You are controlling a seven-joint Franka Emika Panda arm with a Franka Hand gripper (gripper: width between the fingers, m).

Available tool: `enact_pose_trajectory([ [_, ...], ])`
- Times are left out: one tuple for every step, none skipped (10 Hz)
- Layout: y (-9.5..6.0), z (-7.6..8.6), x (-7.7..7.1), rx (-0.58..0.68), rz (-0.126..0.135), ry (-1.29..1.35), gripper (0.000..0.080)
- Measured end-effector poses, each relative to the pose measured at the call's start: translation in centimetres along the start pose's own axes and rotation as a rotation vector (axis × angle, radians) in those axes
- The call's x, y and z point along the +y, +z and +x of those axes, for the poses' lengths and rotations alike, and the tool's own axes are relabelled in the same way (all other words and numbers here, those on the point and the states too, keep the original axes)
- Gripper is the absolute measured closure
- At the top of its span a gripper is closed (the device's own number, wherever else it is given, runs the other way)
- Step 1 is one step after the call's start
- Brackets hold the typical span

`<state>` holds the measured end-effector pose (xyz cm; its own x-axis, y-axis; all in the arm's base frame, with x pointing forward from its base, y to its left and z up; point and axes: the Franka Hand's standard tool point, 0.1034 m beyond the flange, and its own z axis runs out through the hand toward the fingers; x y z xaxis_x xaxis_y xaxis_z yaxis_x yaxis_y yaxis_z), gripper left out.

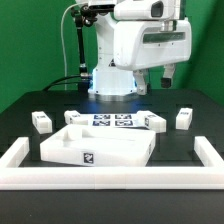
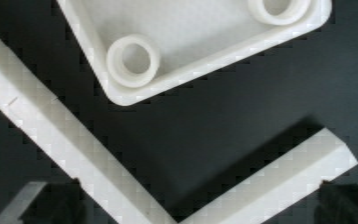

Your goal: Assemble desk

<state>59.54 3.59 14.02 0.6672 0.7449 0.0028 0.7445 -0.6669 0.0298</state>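
Note:
The white desk tabletop (image 1: 95, 148) lies on the black table in the front middle, rim up, with a tag on its near side. Four short white legs lie behind it: two at the exterior view's left (image 1: 40, 121) (image 1: 74, 118) and two at the right (image 1: 152, 121) (image 1: 184, 118). My gripper (image 1: 168, 74) hangs high above the table at the back right, touching nothing. In the wrist view the gripper (image 2: 190, 206) is open and empty, its dark fingertips (image 2: 34, 205) wide apart. That view shows a corner of the tabletop (image 2: 185, 40) with two round sockets (image 2: 133, 62).
The marker board (image 1: 112, 121) lies behind the tabletop, between the legs. A long low white barrier wall (image 1: 110, 178) runs along the front and up both sides; its corner shows in the wrist view (image 2: 60, 135). The robot base stands at the back.

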Motion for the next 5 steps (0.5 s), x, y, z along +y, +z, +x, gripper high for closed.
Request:
enact_pose_trajectory([
  [-0.01, 0.04, -0.02, 0.0, 0.0, 0.009, 0.015],
  [-0.01, 0.04, -0.02, 0.0, 0.0, 0.009, 0.015],
  [-0.01, 0.04, -0.02, 0.0, 0.0, 0.01, 0.015],
  [0.01, 0.03, -0.04, 0.0, 0.001, 0.01, 0.015],
  [0.03, 0.02, -0.04, 0.0, 0.001, 0.01, 0.015],
])
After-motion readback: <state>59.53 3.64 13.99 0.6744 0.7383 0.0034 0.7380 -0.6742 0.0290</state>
